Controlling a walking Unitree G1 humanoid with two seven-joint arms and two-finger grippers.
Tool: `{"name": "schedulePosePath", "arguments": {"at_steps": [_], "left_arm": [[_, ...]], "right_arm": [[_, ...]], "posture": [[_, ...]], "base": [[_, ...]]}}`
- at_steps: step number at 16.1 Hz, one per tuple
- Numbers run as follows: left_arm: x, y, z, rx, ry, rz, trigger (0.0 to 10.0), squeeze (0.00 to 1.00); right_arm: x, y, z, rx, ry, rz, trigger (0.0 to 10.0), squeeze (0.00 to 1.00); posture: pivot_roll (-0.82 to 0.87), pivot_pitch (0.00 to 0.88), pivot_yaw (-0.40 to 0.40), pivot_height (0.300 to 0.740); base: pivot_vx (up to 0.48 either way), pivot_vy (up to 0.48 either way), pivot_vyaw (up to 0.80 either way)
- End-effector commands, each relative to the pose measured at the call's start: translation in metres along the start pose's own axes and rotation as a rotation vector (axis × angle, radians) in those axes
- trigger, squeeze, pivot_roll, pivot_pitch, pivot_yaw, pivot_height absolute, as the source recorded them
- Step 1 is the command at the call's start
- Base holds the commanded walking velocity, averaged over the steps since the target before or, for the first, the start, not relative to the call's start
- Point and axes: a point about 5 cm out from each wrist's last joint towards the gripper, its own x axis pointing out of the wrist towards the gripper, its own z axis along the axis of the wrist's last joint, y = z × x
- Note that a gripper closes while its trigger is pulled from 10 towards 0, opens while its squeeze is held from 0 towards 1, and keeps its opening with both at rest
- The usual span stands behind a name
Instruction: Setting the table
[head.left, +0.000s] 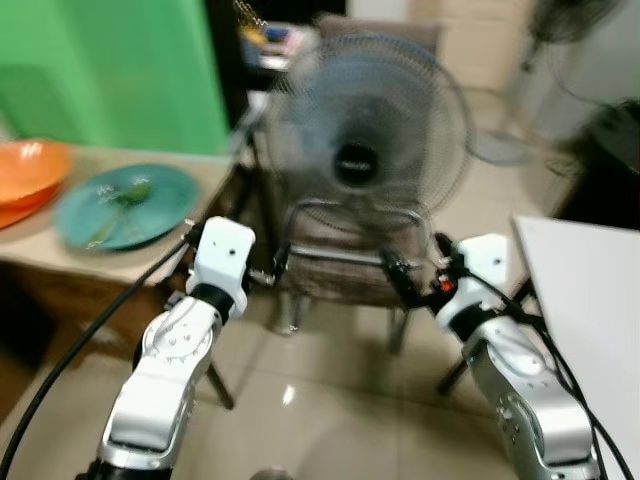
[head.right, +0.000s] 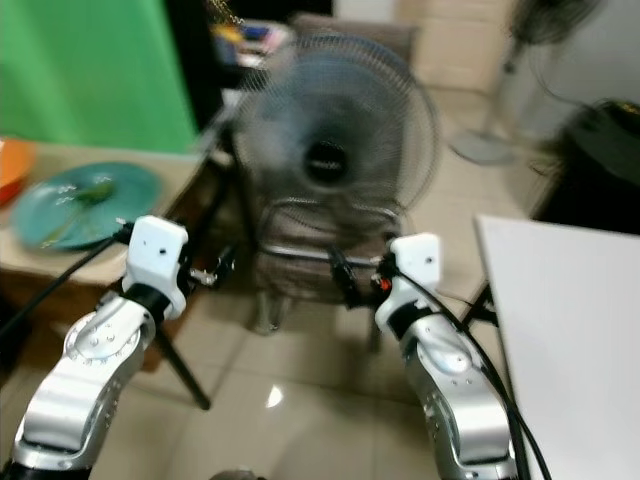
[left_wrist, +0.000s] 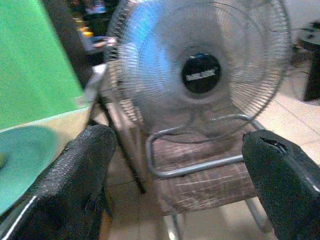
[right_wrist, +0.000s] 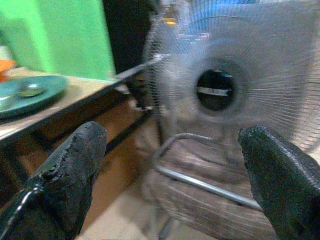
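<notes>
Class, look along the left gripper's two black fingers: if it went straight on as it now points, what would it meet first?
Probably the round metal-grilled fan on the striped chair seat: the open left gripper frames both. Depth is unclear, so the seat's edge might come first.

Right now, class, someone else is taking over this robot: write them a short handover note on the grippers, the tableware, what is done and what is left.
Left gripper: open, holding nothing, raised ahead of the robot.
Right gripper: open, holding nothing, raised ahead too.
Tableware: a teal plate and an orange bowl sit on the wooden table to the robot's left; something small lies on the plate, too blurred to name.
A white table stands to the right.
Straight ahead: a fan resting on a chair.
Done: nothing picked up yet.
Left: probably turn towards the wooden table, fetch the dishes and set them out.
</notes>
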Motion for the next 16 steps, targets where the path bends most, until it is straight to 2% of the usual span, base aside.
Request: {"name": "schedulePosePath", "arguments": {"at_steps": [1,6,7,16], "left_arm": [[-0.001,-0.002,0.001,0.001,-0.002,-0.002,10.0,0.0],[-0.001,0.004,0.002,0.02,0.005,0.006,10.0,0.0],[0.001,0.006,0.004,0.03,0.001,0.0,10.0,0.0],[-0.002,0.014,0.005,0.036,0.003,0.025,10.0,0.0]], "right_arm": [[-0.003,-0.003,-0.003,0.004,0.019,-0.011,10.0,1.0],[-0.001,-0.003,-0.005,0.063,0.024,-0.035,10.0,1.0],[-0.002,-0.003,-0.006,0.091,0.03,-0.039,10.0,0.0],[0.002,0.003,-0.009,0.129,0.069,-0.031,10.0,0.0]], "posture": [[0.07,0.0,0.025,0.74],[0.07,0.0,0.038,0.74],[0.07,0.0,0.045,0.74],[0.09,0.0,0.027,0.74]], "base": [[0.0,0.352,0.0],[0.0,0.355,0.0],[0.0,0.36,0.0],[0.0,0.36,0.0]]}}
